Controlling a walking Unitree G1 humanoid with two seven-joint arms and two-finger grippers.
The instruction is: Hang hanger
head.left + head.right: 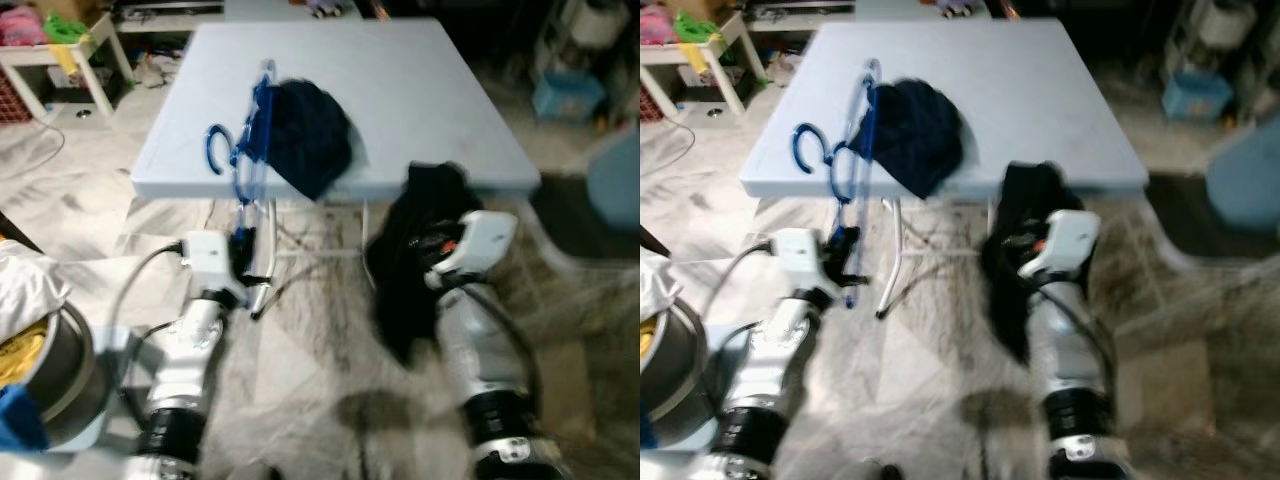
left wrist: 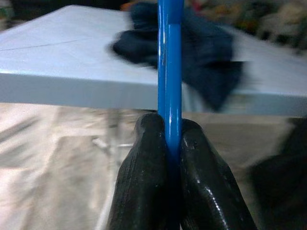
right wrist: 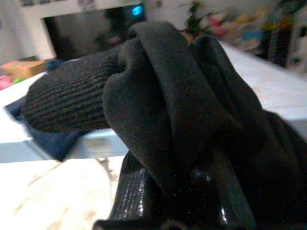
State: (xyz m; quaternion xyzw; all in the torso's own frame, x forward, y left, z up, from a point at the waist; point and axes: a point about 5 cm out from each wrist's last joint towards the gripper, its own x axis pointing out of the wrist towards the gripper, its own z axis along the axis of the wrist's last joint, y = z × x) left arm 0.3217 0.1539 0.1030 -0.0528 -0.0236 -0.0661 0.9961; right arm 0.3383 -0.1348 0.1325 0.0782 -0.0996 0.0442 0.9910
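The left gripper point(image 2: 169, 139) has its two black fingers point(image 2: 144, 182) pinched tight on the lower bar of a blue plastic hanger point(image 1: 248, 140), no gap showing between them. The hanger stands roughly upright from the gripper, just in front of the near edge of the pale blue surface point(image 1: 420, 90); its hook point(image 1: 216, 148) curls out to the robot's left and its upper part rises in front of the surface top. Right beside the hanger, a dark navy garment point(image 1: 310, 135) lies in a heap on the surface, with a corner drooping over the near edge.

The right gripper point(image 1: 440, 245) is held up in front of the surface edge with a black garment point(image 1: 410, 260) bunched around it. The cloth hangs down toward the floor, and in the right wrist view it's draped thickly over the fingers, ribbed knit and all point(image 3: 158, 110). It looks clamped on the cloth, but how far the fingers are closed I can't tell, they're buried.

Marble-patterned floor point(image 1: 300, 390) underneath. Off to the robot's left there's a metal pot point(image 1: 60, 375) with something yellow in it, and a small white table point(image 1: 70, 55) farther back. Head views are pretty blurry.
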